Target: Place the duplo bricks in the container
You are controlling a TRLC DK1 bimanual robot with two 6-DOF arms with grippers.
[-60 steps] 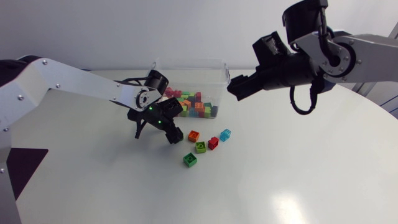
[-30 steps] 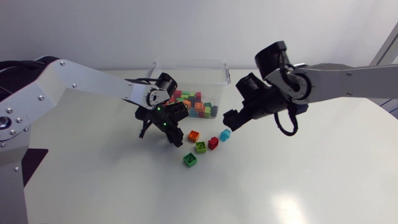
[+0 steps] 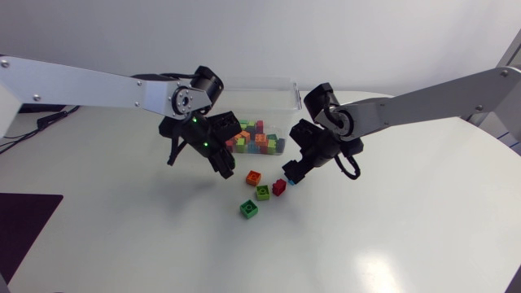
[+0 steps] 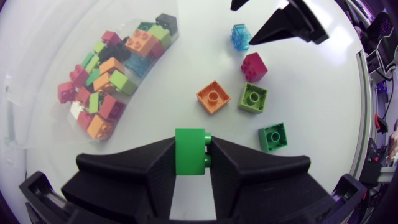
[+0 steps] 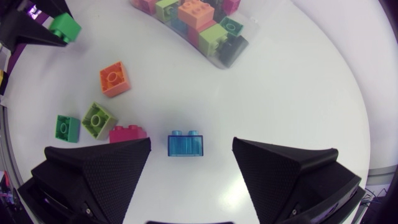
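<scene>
My left gripper (image 3: 227,169) is shut on a green brick (image 4: 191,163) and holds it above the table, just in front of the clear container (image 3: 291,95) with several bricks inside. My right gripper (image 3: 291,172) is low over the table, open, with its fingers either side of a translucent blue brick (image 5: 186,144) and not touching it. An orange brick (image 3: 253,177), a lime brick (image 3: 263,192), a red brick (image 3: 279,187) and a dark green brick (image 3: 248,209) lie loose between the grippers.
The container (image 4: 37,118) stands toward the table's far side, behind both grippers. The two grippers hang close together over the loose bricks. The table's curved edge (image 4: 357,124) runs beyond the dark green brick (image 4: 273,137).
My left gripper has shut on the green brick and lifted it toward the container. My right arm has come down from beside the container to straddle the blue brick.
</scene>
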